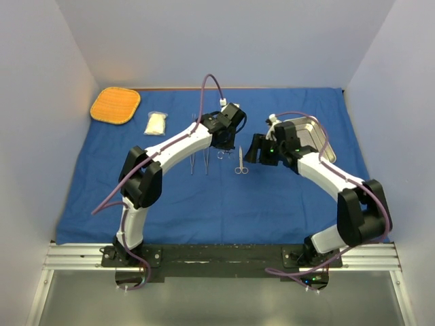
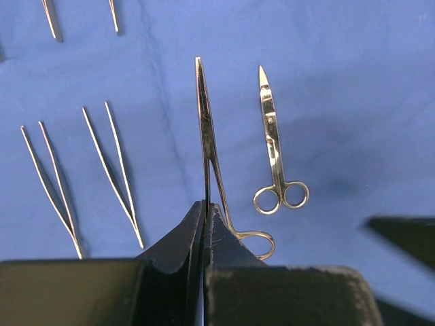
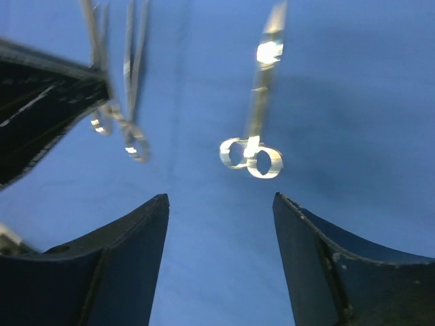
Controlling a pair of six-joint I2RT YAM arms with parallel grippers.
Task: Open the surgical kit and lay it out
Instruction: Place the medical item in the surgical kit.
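1. The surgical kit lies opened across the table. Its blue cloth is spread flat from the near edge to the far wall. The cloth looks soft and would likely ruck if dragged.
2. In the middle of the cloth the slim instruments are in a row. Two pairs of forceps are on the left, then a ring-handled clamp, then the scissors on the right. They are probably light, stiff and slick, and all but the clamp sit low against the fabric. The best hold is likely across the shanks just above the rings.
3. The left gripper has its fingers closed on the clamp's shank and holds it up off the cloth.
4. The right gripper has its jaws apart and holds nothing. It is just right of the scissors, and their rings lie ahead between its fingers.
5. Farther back on the left, the gauze pack looks soft and crushable, so a gentle pinch at an edge would suit it.
6. At the far right, the steel tray is partly hidden by the right arm. It is rigid and smooth, so its rim is the best place to grip.
7. The orange mat sits in the far-left corner.
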